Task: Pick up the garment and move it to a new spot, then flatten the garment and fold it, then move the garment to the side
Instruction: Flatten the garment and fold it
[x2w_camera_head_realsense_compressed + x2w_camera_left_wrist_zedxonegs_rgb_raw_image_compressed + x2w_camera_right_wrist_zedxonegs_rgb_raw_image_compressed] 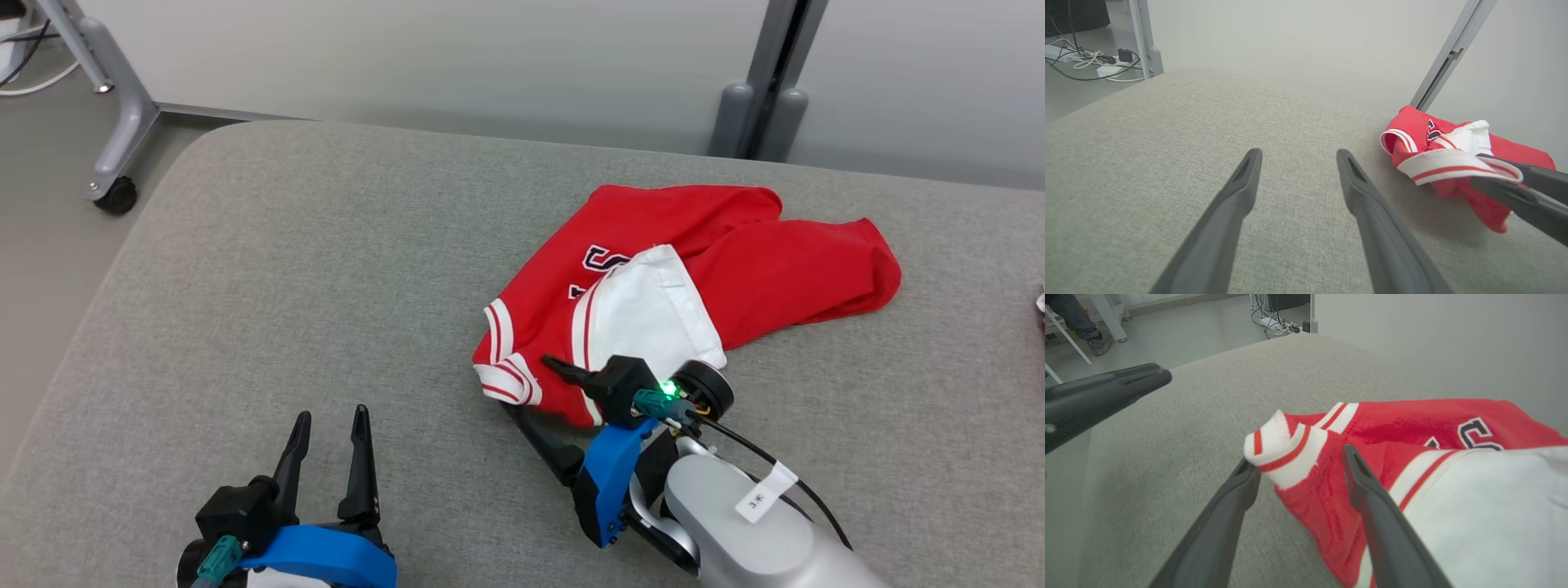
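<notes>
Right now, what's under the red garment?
The garment lies on the grey padded surface; one finger of the open right gripper looks tucked beneath its striped cuff. Anything else under it is covered.

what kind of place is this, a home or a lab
Most likely a lab or workshop test space, not a home: a frame leg on a caster stands on bare floor, a power strip with loose cables lies on it, and the work surface is a grey padded table.
</notes>
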Controlling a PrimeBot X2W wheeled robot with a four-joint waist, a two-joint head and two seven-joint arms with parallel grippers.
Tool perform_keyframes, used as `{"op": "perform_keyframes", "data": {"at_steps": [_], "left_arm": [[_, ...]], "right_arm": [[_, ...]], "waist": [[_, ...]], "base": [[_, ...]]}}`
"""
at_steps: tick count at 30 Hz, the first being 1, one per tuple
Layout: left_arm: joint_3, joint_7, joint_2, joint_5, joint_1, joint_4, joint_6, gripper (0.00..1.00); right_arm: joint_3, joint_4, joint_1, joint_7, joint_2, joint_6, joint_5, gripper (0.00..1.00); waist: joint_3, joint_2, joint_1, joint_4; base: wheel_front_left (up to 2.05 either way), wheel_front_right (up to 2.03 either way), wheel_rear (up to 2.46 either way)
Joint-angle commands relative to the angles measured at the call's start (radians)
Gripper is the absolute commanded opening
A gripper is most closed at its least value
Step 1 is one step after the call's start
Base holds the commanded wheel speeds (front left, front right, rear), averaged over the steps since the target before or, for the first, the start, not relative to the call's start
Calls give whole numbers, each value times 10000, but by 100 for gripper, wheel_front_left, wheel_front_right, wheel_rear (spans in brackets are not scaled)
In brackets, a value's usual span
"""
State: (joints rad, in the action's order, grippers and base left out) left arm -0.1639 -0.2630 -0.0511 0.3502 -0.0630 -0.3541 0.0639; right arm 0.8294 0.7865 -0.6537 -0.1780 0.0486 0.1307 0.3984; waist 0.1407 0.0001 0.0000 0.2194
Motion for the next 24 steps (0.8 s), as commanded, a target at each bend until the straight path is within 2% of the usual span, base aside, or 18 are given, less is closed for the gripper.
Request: {"op": "perform_keyframes", "data": {"at_steps": [1, 6, 11, 15, 19, 24], "left_arm": [[74, -25, 11, -56, 26, 52, 13, 100], [136, -25, 9, -82, 85, 120, 30, 100], [76, -25, 9, -54, 21, 159, 61, 100], [61, -25, 8, -18, -34, 139, 55, 100], [87, -25, 10, -15, 5, 108, 27, 100], [226, -25, 11, -81, 157, 120, 2, 100]], "right_arm": [[-93, 45, 180, -86, 33, 1, -77, 100], [-1241, 601, 276, -395, 39, 1, -499, 100], [-2745, 1175, 166, -627, 440, 1, -1100, 100], [-3469, 1306, 389, -723, 536, 1, -1558, 100], [-3789, 1000, 826, -777, 619, 1, -1756, 100], [-4167, -238, 1626, -808, 876, 1, -1690, 100]], "waist": [[-44, -1, 0, -83], [5, -1, 0, -289], [146, -1, 0, -283], [203, -1, 0, -187], [164, -1, 0, -122], [15, -1, 0, -212]], "base": [[0, 0, 0], [0, 0, 0], [0, 0, 0], [0, 0, 0], [0, 0, 0], [0, 0, 0]]}}
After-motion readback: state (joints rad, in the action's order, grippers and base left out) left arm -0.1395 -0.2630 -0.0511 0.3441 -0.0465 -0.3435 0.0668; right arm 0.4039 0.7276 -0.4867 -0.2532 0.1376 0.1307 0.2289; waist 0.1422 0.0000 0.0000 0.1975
